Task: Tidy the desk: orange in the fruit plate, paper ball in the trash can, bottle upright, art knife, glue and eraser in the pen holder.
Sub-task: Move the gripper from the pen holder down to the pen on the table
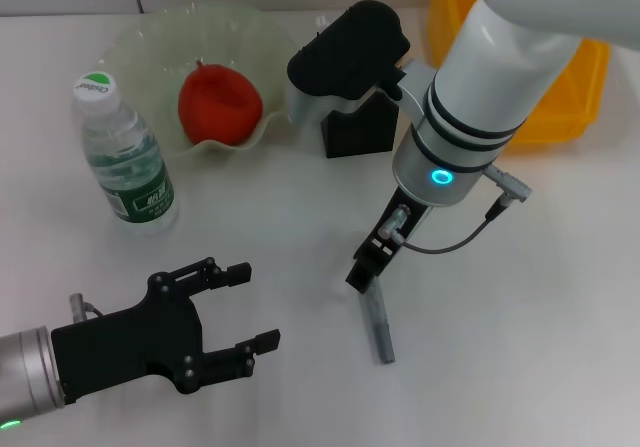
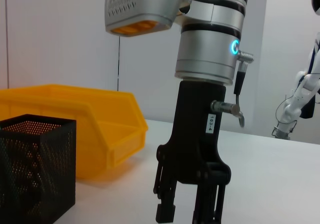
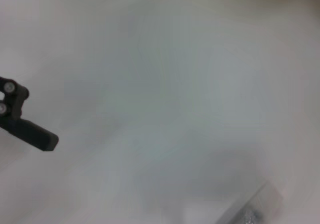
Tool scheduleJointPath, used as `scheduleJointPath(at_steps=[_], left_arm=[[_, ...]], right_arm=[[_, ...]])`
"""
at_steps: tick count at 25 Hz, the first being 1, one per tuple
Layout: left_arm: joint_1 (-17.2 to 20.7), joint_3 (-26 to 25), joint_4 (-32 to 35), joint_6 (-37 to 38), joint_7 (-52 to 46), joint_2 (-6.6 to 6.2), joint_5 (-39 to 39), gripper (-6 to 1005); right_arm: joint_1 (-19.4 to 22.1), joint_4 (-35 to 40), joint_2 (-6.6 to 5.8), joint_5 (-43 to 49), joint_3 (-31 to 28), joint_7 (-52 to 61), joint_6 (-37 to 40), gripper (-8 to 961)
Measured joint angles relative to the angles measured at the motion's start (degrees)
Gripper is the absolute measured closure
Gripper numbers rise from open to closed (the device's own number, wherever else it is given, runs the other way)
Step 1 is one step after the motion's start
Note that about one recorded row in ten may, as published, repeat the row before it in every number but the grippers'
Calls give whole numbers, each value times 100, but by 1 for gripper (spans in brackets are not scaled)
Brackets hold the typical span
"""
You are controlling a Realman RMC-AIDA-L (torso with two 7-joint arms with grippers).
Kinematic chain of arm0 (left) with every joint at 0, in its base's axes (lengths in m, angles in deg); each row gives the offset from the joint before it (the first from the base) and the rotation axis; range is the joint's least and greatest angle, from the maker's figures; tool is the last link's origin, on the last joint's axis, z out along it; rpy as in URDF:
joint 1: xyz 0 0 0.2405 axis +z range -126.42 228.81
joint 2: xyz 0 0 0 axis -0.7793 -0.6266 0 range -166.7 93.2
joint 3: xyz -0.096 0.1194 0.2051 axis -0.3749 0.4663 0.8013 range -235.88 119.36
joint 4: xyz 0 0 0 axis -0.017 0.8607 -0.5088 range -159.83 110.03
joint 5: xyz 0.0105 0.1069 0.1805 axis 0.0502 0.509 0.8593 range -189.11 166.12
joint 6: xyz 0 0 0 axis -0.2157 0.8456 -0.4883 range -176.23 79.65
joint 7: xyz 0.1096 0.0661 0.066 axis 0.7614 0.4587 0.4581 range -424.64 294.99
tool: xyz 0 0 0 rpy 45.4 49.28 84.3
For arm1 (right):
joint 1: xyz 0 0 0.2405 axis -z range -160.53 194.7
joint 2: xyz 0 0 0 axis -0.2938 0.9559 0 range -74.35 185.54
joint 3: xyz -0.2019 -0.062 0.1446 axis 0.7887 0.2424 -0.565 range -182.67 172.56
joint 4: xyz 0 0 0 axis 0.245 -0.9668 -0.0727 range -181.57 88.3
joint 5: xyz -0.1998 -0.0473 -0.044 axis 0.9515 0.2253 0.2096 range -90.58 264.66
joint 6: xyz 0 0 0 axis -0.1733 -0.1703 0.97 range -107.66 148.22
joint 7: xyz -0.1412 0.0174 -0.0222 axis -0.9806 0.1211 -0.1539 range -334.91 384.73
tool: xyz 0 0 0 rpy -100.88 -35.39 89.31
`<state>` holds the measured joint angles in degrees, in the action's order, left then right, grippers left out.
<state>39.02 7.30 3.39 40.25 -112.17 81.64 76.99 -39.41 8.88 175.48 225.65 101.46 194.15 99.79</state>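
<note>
- Reaching down over the plain white desk (image 1: 520, 297), the right gripper (image 1: 368, 272) is touching the upper end of the thin grey glue stick (image 1: 378, 325); its fingers are partly open.
- Sitting behind, the bright-yellow plastic trash can (image 1: 560, 97) and square black mesh pen holder (image 1: 358, 129) are waiting.
- Lying flat and smooth, the glue is likely rolling away if pinched off-centre.
- Hovering near the front edge, the left gripper (image 1: 245, 312) is spreading its black fingers, holding nothing.

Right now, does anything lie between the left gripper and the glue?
No. In the head view, only bare desk lies between the open left gripper and the glue.
</note>
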Motion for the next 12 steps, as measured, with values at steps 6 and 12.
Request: scheduleJointPath(at_steps=[6,12], left_arm=[[-4,0,-6,-15,3,0,2,220],[-3,0,-16,-69,5,0,1,220]], right_arm=[[-31,-120,0,-136,109,2,-184,439],[-174,-405,0,-339,300,4,-372,447]])
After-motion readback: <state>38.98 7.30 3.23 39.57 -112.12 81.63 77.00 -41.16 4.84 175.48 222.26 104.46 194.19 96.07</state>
